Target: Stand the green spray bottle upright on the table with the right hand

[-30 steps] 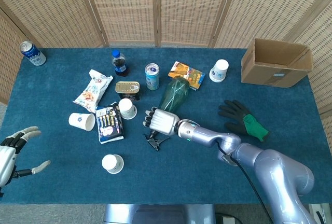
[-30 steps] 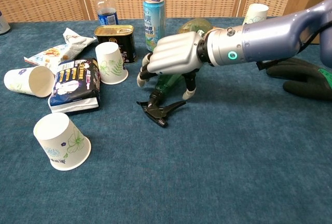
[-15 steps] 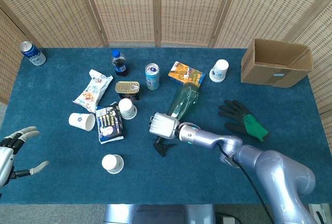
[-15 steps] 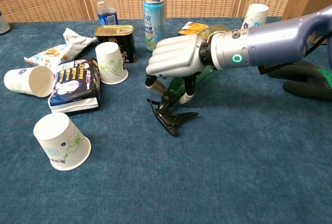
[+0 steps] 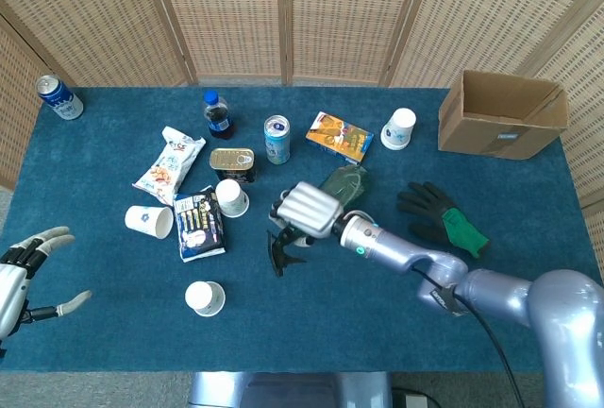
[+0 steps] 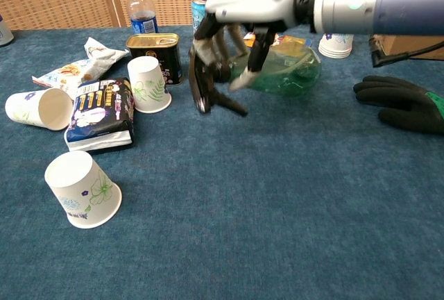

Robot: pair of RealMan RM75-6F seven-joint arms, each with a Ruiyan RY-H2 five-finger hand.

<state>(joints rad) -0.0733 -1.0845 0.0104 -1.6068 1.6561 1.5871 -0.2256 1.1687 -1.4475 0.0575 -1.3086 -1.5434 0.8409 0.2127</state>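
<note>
Spray bottle (image 6: pixel 288 71) right of tin (image 6: pixel 154 48), left of glove (image 6: pixel 402 103).

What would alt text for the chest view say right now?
The right hand grips the green spray bottle near its black trigger head, lifted off the blue table and lying roughly sideways, not upright. Paper cups, a snack bag, a tin and cans sit left; a black glove lies right.

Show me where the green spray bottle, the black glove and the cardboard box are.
green spray bottle (image 6: pixel 295 71), chest view, on its clear green body.
black glove (image 5: pixel 429 208), head view, on the palm.
cardboard box (image 5: pixel 500 136), head view, on its front wall.
</note>
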